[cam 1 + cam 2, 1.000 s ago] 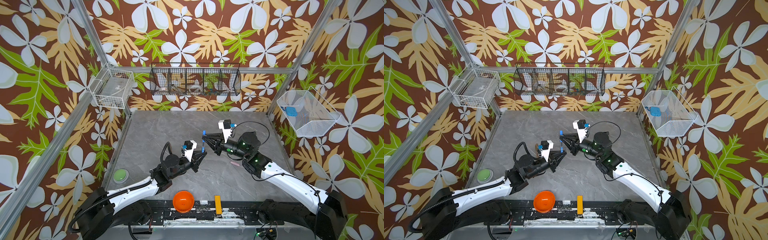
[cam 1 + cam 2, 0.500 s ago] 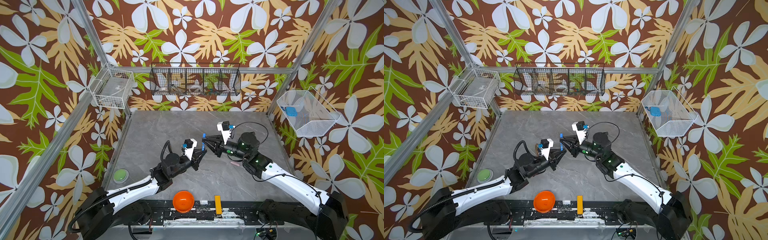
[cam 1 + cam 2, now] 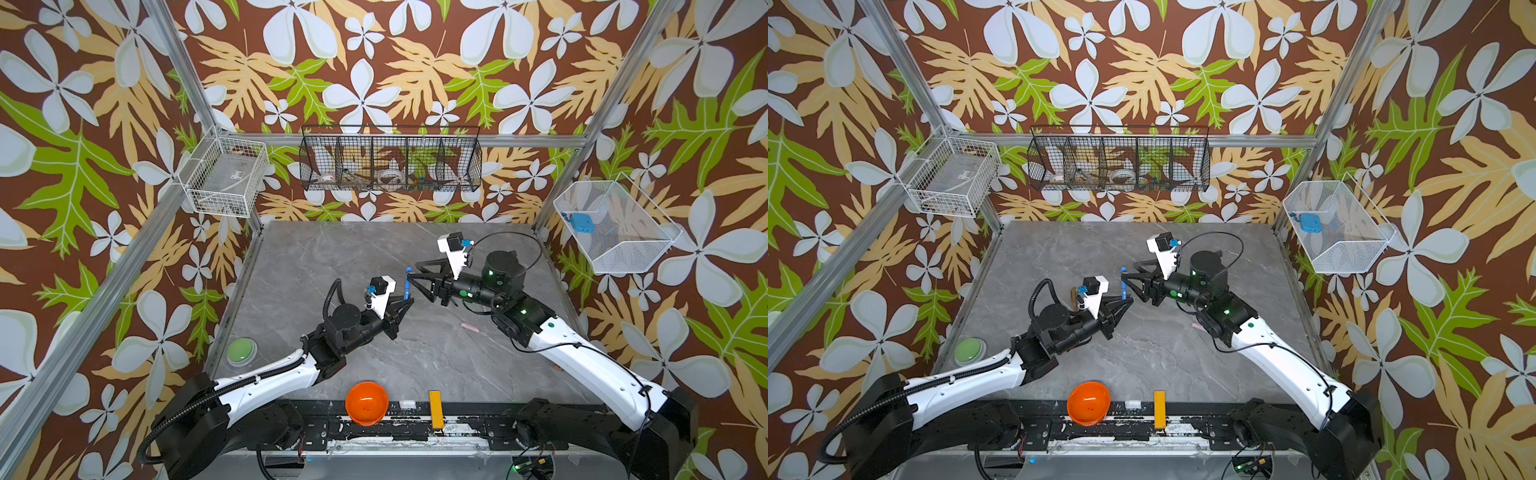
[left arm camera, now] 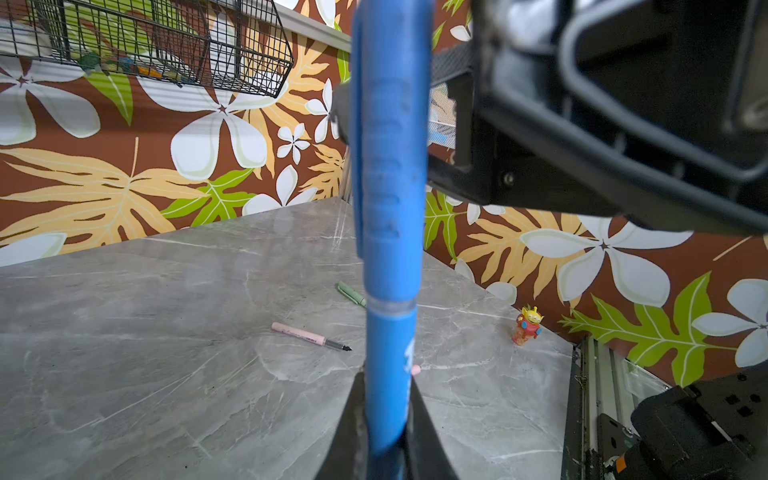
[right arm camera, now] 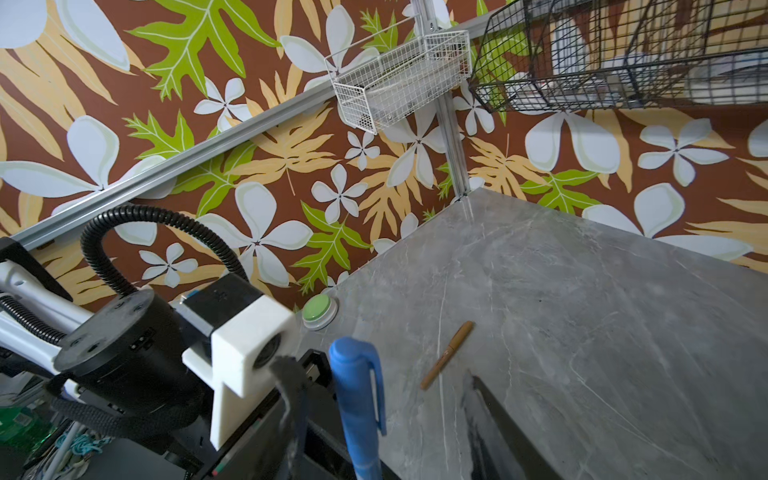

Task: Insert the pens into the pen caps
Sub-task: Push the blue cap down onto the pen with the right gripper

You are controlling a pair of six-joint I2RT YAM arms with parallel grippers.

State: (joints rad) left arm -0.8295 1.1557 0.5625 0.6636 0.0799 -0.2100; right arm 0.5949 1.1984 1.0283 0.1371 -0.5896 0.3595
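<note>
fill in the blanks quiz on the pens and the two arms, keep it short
1. The pen held by the left end effector is ___.
2. The right end effector is ___.
3. The pink pen lies on the table without its ___.
Missing words: blue; open; cap.

Orange bowl (image 3: 366, 402) beside yellow bar (image 3: 435, 409) at front; green button (image 3: 241, 350) by left wall; black wire basket (image 3: 390, 160) behind.
</note>
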